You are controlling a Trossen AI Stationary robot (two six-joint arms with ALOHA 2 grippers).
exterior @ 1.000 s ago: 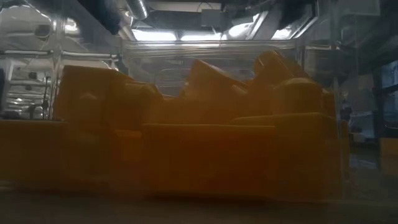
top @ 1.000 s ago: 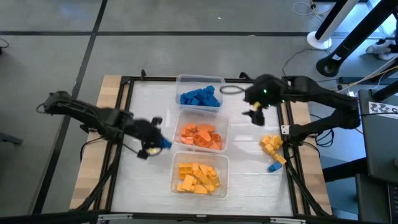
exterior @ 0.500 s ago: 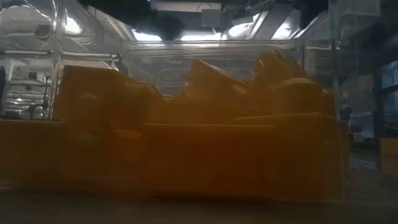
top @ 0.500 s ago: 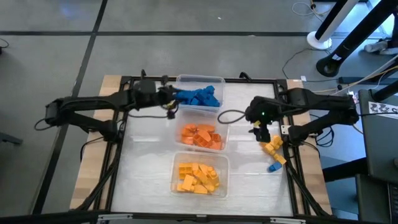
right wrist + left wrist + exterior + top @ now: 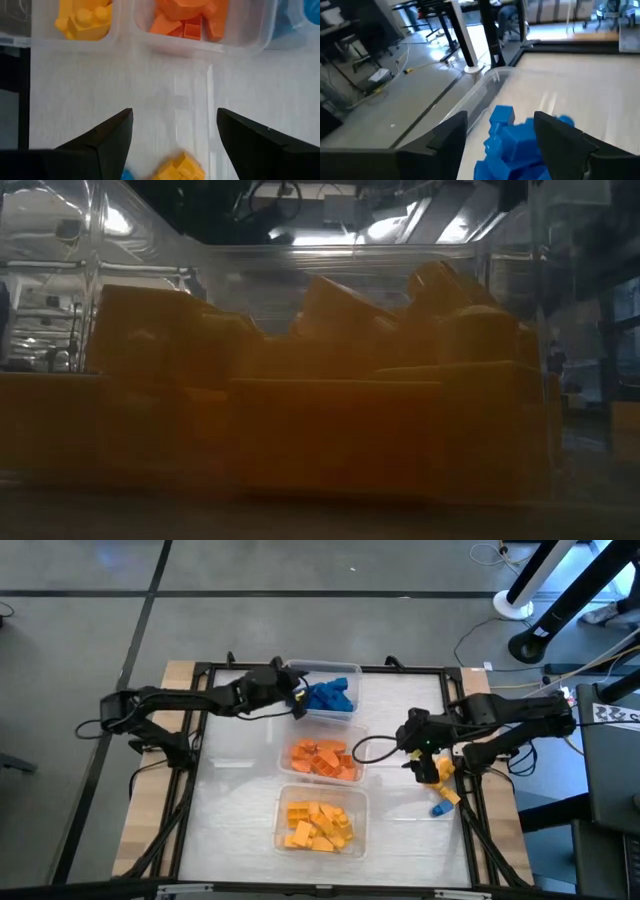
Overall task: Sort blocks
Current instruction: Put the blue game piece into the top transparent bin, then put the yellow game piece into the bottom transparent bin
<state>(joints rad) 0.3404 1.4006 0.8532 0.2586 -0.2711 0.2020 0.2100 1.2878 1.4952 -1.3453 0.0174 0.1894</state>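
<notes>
Left end effector (image 5: 293, 697): fingers spread, nothing between them — poised over the near edge of the clear tub (image 5: 345, 716) holding the blue blocks (image 5: 330, 695). Right end effector (image 5: 418, 762): fingers wide apart, gripping nothing, high over the worktop (image 5: 240, 800) just beside the loose yellow blocks (image 5: 440, 771); one loose blue block (image 5: 440, 809) lies near them. Orange blocks (image 5: 322, 758) fill the middle tub, yellow blocks (image 5: 317, 825) the nearest tub — the three tubs stand in a row.
</notes>
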